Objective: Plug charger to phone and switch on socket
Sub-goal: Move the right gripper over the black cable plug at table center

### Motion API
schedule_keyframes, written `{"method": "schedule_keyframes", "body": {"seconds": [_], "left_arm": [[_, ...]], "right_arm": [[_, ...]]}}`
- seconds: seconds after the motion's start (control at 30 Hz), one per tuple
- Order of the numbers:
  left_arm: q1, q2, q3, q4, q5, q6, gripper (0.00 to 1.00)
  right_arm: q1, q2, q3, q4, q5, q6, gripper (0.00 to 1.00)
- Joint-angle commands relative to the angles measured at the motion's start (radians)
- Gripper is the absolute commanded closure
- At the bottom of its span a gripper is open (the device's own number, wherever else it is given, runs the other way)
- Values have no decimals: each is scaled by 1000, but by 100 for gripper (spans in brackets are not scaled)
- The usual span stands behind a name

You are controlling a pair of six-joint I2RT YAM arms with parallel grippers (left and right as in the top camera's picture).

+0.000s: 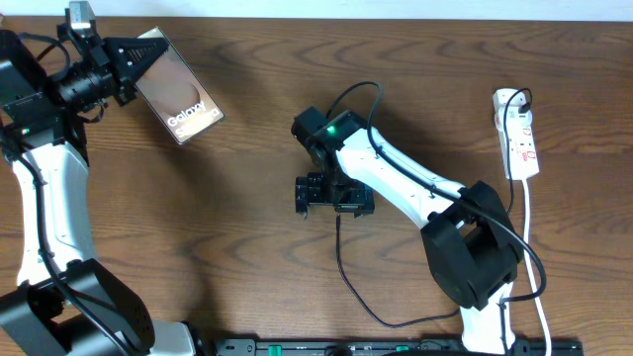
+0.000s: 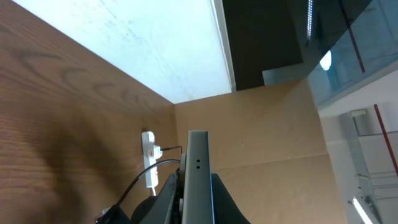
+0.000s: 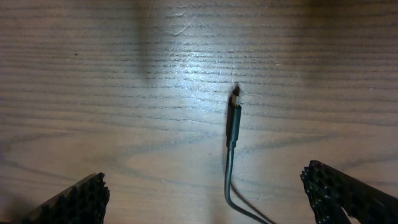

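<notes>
I log: surface (image 3: 124,62), brown grained wood, satin sheen; phone (image 1: 180,99), glossy face, metallic-looking grey edge; socket (image 1: 520,146), smooth white plastic; charger (image 3: 233,121), matt black; right end effector (image 3: 208,193), rough dimpled black pads (image 3: 336,186).

We read only one word: white "Galaxy" on the screen of the phone (image 1: 178,94), at approx. 10 o'clock in the overhead view, its letters running slantwise toward 2 o'clock. Smaller txt next to it is too tiny for us. Red markings on the socket (image 1: 521,138), at 2 o'clock, aren't legible.
</notes>
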Motion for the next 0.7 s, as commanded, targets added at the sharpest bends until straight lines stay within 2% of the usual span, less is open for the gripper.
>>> {"method": "schedule_keyframes", "body": {"seconds": [0.0, 0.23, 0.67], "left_arm": [[2, -4, 2, 5, 35, 10, 92], [2, -4, 2, 5, 35, 23, 92], [2, -4, 2, 5, 35, 37, 93]], "right_arm": [[5, 1, -21, 9, 23, 23, 1], [5, 1, -96, 50, 12, 54, 1], [43, 1, -130, 67, 8, 55, 1]]}}
